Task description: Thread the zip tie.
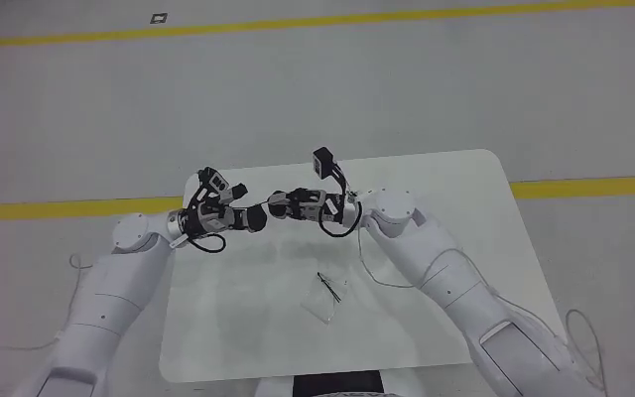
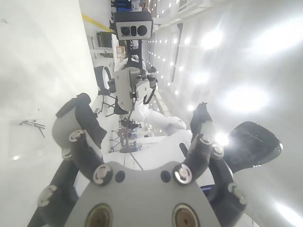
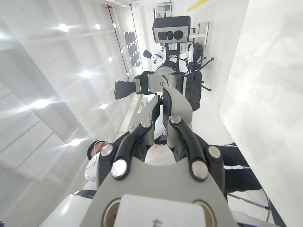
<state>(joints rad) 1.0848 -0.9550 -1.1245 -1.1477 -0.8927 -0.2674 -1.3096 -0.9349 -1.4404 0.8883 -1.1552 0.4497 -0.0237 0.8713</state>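
Top view places the zip tie (image 1: 329, 287) just below the frame's centre. It is a thin, dark, straight strip lying slantwise on the white table (image 1: 456, 198), and just beside it is a fainter pale shape (image 1: 317, 308) that I cannot make out. Higher up, near mid-frame, the two arms meet tip to tip over the table. The left gripper (image 2: 141, 102) is spread wide, its dark fingers (image 2: 87, 119) well apart and gripping nothing. The right gripper (image 3: 165, 93) has its ribbed pads drawn almost together, and I cannot tell whether anything is pinched there. Left wrist view shows the tie as slender dark pieces lying crossed on the table.
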